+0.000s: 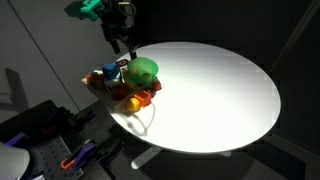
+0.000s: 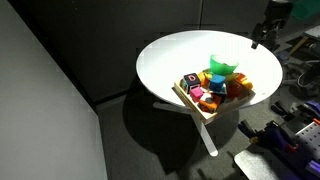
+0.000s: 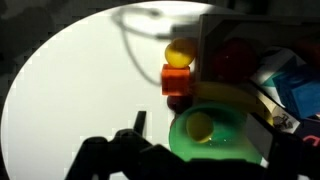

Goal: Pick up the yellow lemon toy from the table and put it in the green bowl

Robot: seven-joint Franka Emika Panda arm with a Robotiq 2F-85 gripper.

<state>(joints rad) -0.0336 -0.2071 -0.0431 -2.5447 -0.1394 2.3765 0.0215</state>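
Observation:
The green bowl (image 3: 228,140) rests on a tray of toys on the white table (image 3: 80,80). A small rounded yellow lemon toy (image 3: 201,124) lies inside the bowl. A second rounded yellow piece (image 3: 180,52) lies on the table beside an orange block (image 3: 177,80). My gripper (image 3: 199,127) is open and empty, high above the bowl. In both exterior views the gripper (image 1: 122,45) (image 2: 258,38) hangs above the bowl (image 1: 143,70) (image 2: 222,68), apart from it.
A wooden tray (image 2: 190,100) with several red, orange, blue and yellow toy pieces sits at the table's edge under the bowl, and it also shows in an exterior view (image 1: 100,88). The table top (image 1: 220,90) stretches away from the tray. Dark equipment stands beyond the table.

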